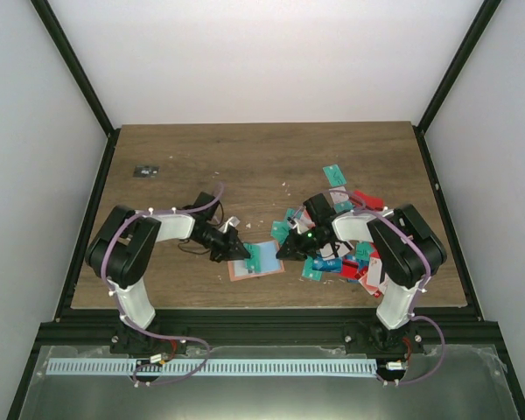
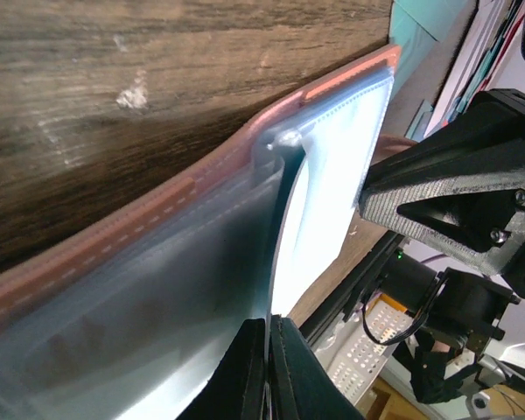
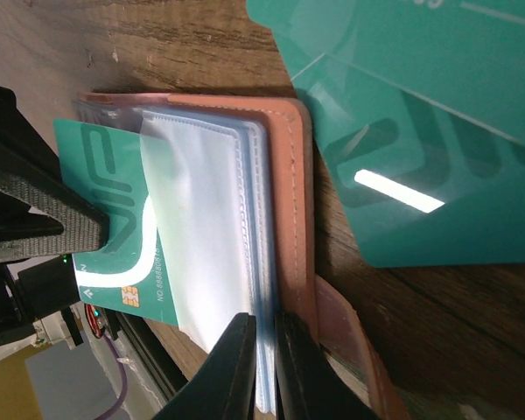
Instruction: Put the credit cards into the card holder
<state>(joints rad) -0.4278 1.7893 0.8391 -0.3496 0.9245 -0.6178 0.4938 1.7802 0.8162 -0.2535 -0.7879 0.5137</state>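
Near the surface's front edge, centre: card holder (image 1: 243,273) lies open. Left jaws shut on the teal card (image 2: 332,184); right jaws narrow, nipping the sleeve stack's edge. Teal card (image 3: 105,219) partly under a sleeve. Sleeves look floppy, slick; card stiff, thin, so grip its short end.

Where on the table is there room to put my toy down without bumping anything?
The far strip of the table is bare, from the small dark object across to the farthest teal card. The near right is crowded: the credit cards lie heaped around the right arm, and the card holder sits just left of them.
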